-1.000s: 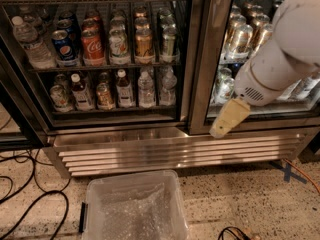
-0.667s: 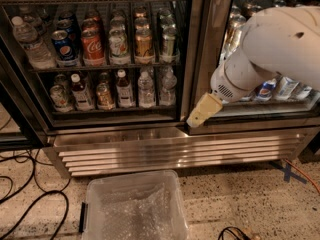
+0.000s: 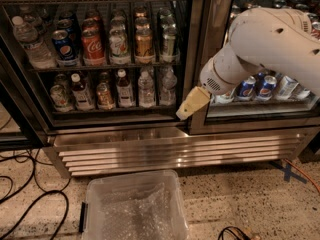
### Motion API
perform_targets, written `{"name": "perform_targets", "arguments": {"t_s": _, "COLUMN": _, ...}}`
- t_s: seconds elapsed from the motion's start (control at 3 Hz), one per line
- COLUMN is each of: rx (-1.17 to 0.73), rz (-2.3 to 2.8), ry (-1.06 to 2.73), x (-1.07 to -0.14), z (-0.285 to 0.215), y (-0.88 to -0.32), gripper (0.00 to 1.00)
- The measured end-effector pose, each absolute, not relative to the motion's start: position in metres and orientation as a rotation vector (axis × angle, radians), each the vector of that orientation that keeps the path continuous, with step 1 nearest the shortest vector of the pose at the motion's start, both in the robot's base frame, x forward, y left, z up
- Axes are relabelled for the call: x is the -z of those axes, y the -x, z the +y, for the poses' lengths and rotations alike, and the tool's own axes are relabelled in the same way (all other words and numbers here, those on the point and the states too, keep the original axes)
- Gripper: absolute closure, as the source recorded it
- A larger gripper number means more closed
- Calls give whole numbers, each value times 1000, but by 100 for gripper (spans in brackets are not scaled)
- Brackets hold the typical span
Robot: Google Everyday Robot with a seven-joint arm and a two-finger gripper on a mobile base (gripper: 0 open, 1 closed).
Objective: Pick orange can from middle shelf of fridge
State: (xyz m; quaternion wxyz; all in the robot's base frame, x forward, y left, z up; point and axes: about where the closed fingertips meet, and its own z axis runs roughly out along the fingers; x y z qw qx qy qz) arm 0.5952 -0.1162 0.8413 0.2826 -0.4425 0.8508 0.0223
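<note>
The orange can (image 3: 144, 43), amber with a silver top, stands on the middle shelf (image 3: 107, 65) of the fridge (image 3: 197, 44), right of a white-and-green can (image 3: 119, 46) and a red Coca-Cola can (image 3: 93, 47). More cans stand in rows behind it. My gripper (image 3: 192, 103), beige-tipped on a white arm (image 3: 270, 39), hangs in front of the fridge's centre post. It is below and to the right of the orange can, level with the lower rack, and holds nothing that I can see.
A rack of small bottles (image 3: 116, 90) sits below the middle shelf. Pepsi cans (image 3: 256, 88) show behind the right glass door. A clear plastic bin (image 3: 134, 207) stands on the floor below the louvred grille (image 3: 165, 154). Black cables (image 3: 25, 204) lie at the left, an orange cable (image 3: 302, 174) at the right.
The arm has swung left across the right door. The gripper has moved left, from in front of the right door to the centre post.
</note>
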Motion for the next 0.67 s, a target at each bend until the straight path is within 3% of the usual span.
{"name": "perform_targets", "arguments": {"t_s": 0.67, "rx": -96, "rz": 2228, "ry": 1070, "x": -813, "z": -87, "y": -621, "gripper": 0}}
